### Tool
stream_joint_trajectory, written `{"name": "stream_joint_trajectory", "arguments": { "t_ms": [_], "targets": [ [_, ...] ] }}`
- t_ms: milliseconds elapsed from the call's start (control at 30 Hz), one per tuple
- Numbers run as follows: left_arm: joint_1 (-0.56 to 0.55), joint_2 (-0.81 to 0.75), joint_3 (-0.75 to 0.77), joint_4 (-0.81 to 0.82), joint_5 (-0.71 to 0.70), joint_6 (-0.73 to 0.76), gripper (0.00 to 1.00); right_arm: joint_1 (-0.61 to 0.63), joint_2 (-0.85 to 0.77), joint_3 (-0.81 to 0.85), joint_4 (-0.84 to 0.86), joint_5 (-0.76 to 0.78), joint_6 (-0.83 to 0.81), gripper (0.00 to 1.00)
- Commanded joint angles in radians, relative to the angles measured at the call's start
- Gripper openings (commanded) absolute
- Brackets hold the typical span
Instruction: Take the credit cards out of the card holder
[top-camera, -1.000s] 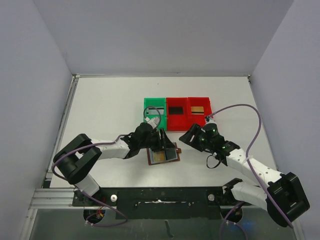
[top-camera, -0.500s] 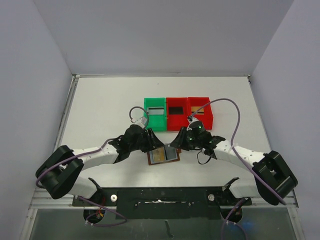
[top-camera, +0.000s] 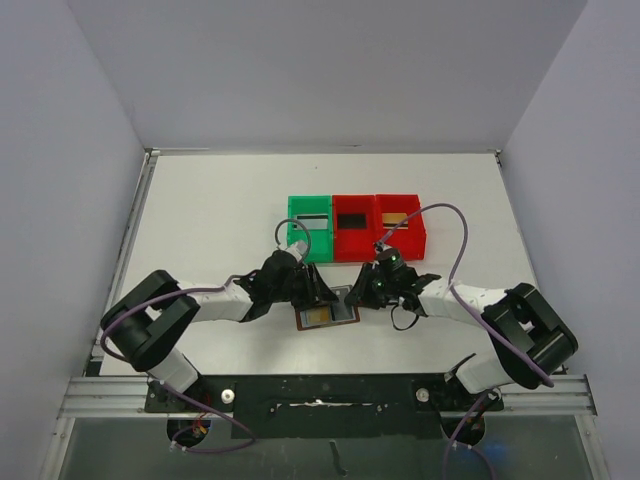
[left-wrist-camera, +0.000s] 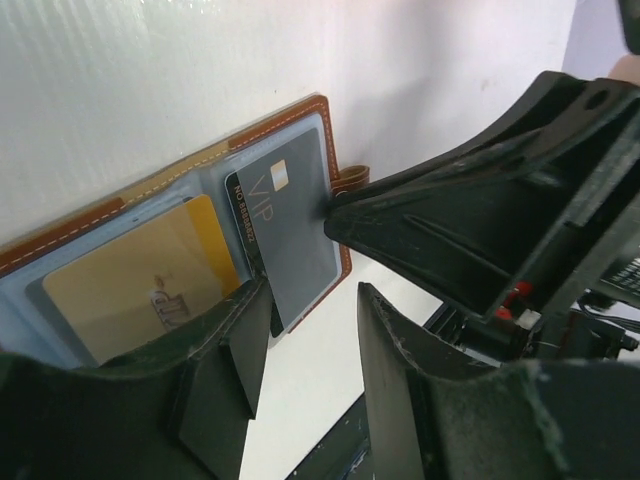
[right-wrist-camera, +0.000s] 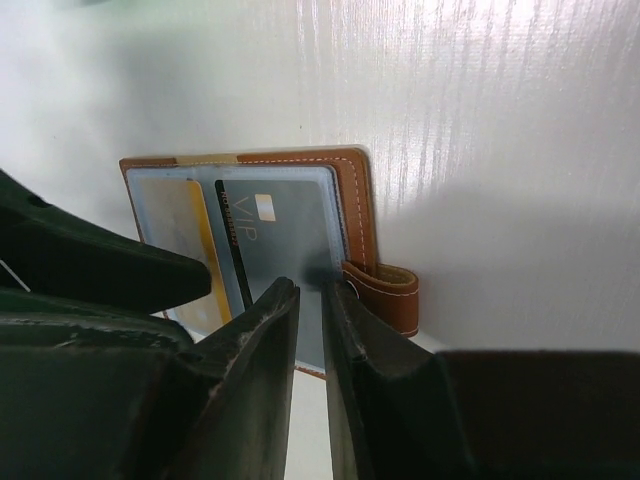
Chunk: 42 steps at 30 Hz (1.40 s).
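The brown card holder (top-camera: 327, 313) lies open on the table. It holds a gold card (left-wrist-camera: 140, 285) in its left pocket and a grey VIP card (left-wrist-camera: 290, 235) in its right. The grey card lies within the holder's edges. My left gripper (top-camera: 314, 292) is open, and one finger (left-wrist-camera: 235, 345) rests over the holder beside the gold card. My right gripper (top-camera: 353, 294) has its jaws a narrow gap apart. Its fingertips (right-wrist-camera: 288, 292) touch the grey card (right-wrist-camera: 285, 225) near the snap tab (right-wrist-camera: 385, 290).
A green bin (top-camera: 309, 228) and two red bins (top-camera: 353, 240) (top-camera: 399, 236) stand in a row just behind the holder, each with a card inside. Both arms meet over the holder. The table's near edge rail lies close in front.
My right gripper has swung left from beside the holder to its right half and narrowed its jaws on the grey card. My left gripper shifted slightly over the holder's left half.
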Motion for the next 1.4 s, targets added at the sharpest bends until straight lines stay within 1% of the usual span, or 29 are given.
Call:
{"name": "stream_joint_trajectory", "arguments": {
  "t_ms": [0, 67, 167, 200, 333, 533, 633, 833, 900, 1033, 1067, 1267, 1367],
  "targets": [
    [-0.012, 0.058, 0.068, 0.062, 0.049, -0.008, 0.37, -0.008, 0.011, -0.044, 0.031, 0.010, 0.000, 0.19],
    [-0.014, 0.069, 0.068, 0.033, 0.029, -0.007, 0.36, -0.008, 0.012, -0.053, 0.041, 0.006, 0.006, 0.19],
    [-0.014, 0.068, 0.068, -0.054, -0.035, 0.000, 0.34, -0.008, 0.006, -0.055, 0.034, 0.016, 0.009, 0.19],
    [-0.014, 0.066, 0.090, -0.086, -0.057, 0.005, 0.34, -0.008, 0.005, -0.053, 0.028, 0.021, 0.010, 0.19],
    [-0.014, 0.081, 0.094, -0.153, -0.106, 0.016, 0.33, -0.008, 0.013, -0.053, 0.032, 0.021, 0.011, 0.19],
    [-0.022, 0.083, 0.097, -0.190, -0.142, 0.010, 0.33, -0.008, 0.023, -0.061, 0.057, 0.006, 0.021, 0.19],
    [-0.025, 0.083, 0.085, -0.151, -0.128, -0.008, 0.32, -0.009, 0.023, -0.066, 0.062, 0.005, 0.026, 0.19],
    [-0.039, 0.107, 0.075, -0.042, -0.084, -0.051, 0.21, -0.008, 0.022, -0.079, 0.084, -0.007, 0.037, 0.18],
    [-0.043, 0.106, 0.054, -0.019, -0.085, -0.067, 0.15, -0.008, 0.020, -0.082, 0.084, -0.007, 0.037, 0.18],
    [-0.045, 0.092, 0.043, -0.021, -0.099, -0.077, 0.05, -0.008, 0.018, -0.089, 0.084, -0.005, 0.041, 0.18],
    [-0.045, 0.086, 0.042, -0.029, -0.105, -0.077, 0.04, -0.008, 0.018, -0.091, 0.084, -0.004, 0.042, 0.18],
    [-0.045, 0.047, 0.029, -0.069, -0.132, -0.074, 0.04, -0.008, 0.022, -0.085, 0.069, 0.006, 0.039, 0.18],
    [-0.045, 0.037, 0.021, -0.058, -0.128, -0.078, 0.12, -0.008, 0.025, -0.084, 0.067, 0.006, 0.039, 0.18]
  ]
}}
